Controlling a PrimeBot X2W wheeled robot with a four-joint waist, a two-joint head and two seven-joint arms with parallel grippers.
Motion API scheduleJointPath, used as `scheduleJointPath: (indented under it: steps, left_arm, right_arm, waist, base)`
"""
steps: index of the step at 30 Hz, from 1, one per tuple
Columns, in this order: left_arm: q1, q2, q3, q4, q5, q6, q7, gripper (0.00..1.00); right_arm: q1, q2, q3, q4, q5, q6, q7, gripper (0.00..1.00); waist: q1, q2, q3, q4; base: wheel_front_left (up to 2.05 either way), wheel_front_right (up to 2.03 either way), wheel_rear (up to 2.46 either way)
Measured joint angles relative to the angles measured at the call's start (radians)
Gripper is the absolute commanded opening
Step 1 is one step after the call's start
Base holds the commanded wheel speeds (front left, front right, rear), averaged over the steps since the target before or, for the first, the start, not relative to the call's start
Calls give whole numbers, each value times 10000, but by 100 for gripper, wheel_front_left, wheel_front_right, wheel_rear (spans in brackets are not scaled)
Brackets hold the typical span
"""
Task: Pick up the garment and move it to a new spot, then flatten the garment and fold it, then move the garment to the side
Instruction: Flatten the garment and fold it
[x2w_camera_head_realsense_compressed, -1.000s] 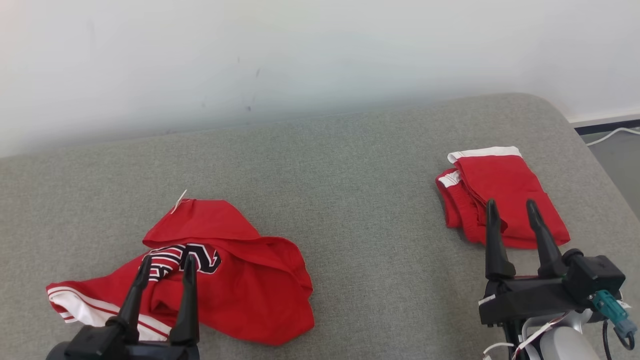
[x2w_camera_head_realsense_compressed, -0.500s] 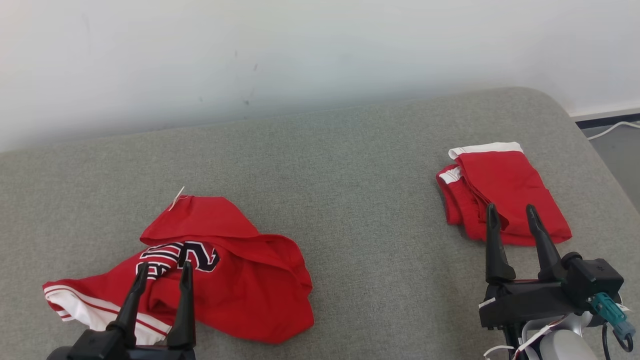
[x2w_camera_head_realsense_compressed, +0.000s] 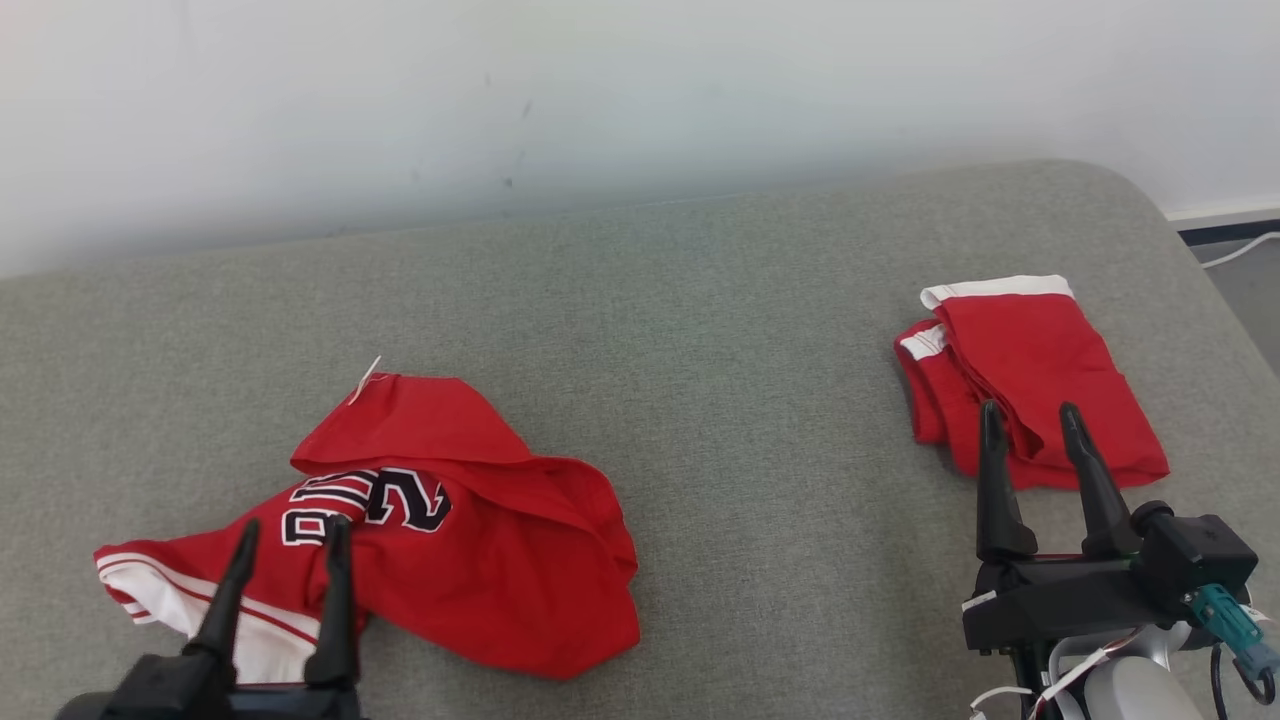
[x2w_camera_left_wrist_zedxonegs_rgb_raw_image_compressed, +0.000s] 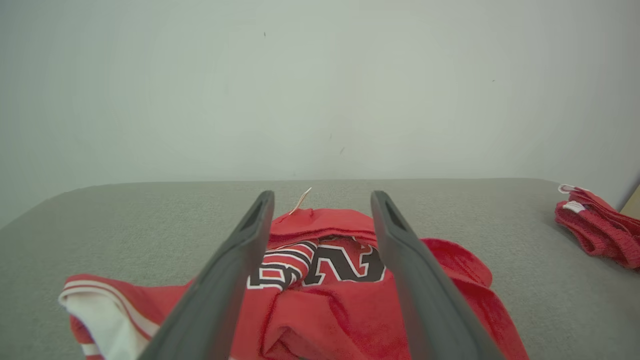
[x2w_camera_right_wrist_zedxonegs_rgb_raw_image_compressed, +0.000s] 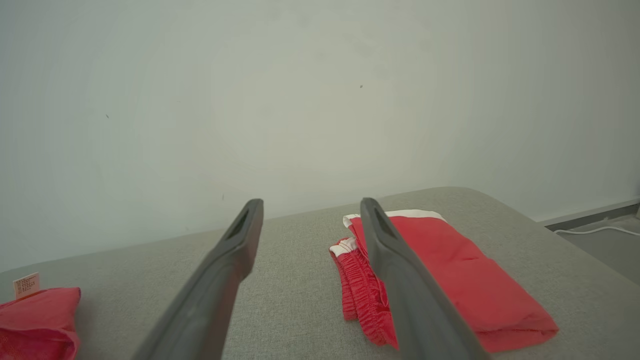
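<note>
Left end effector (x2w_camera_head_realsense_compressed: 294, 524): fingers spread wide, nothing clamped. Crumpled red garment (x2w_camera_head_realsense_compressed: 480, 560) right under and ahead of its tips, lying on grey padded surface (x2w_camera_head_realsense_compressed: 750, 350). Black-and-white number print just past the tips, white-striped hem off to its left, bulk of red cloth to its right. Small white tag (x2w_camera_head_realsense_compressed: 368, 380) at the garment's far edge, beyond the tips. Cannot tell if fingers touch the cloth. Right end effector (x2w_camera_head_realsense_compressed: 1029, 409): fingers equally wide apart, empty. Folded red shorts (x2w_camera_head_realsense_compressed: 1040, 360) directly ahead of its tips, white trim at the far end; in head view both tips overlap the shorts' near edge. From right wrist view, shorts flat on the surface, mostly right of the right finger, gathered elastic edge showing between the two fingers. Garment well apart from right end effector, far off to its left. White wall (x2w_camera_head_realsense_compressed: 600, 90) beyond both. White cable (x2w_camera_head_realsense_compressed: 1240, 250) on the floor, far right of right end effector.
</note>
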Motion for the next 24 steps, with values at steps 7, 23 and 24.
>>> scheduleJointPath:
  steps: [7,23,24]
  left_arm:
    - [95,150,535,61,33,410,775,100]
    - [525,389,558,683,-579,213,3824,100]
    - [477,393,558,711,-579,209,3939,100]
  right_arm:
    - [161,-109,-198,-127,0,-31,0,100]
    - [108,-119,251,-270,-38,10,10,100]
    - [57,-117,299,-268,-65,15,12,100]
  waist:
    - [0,-1,121,329]
    - [0,-1,355,1748]
    - [0,0,400,1768]
  base:
    - [0,0,0]
    - [0,0,0]
    - [0,0,0]
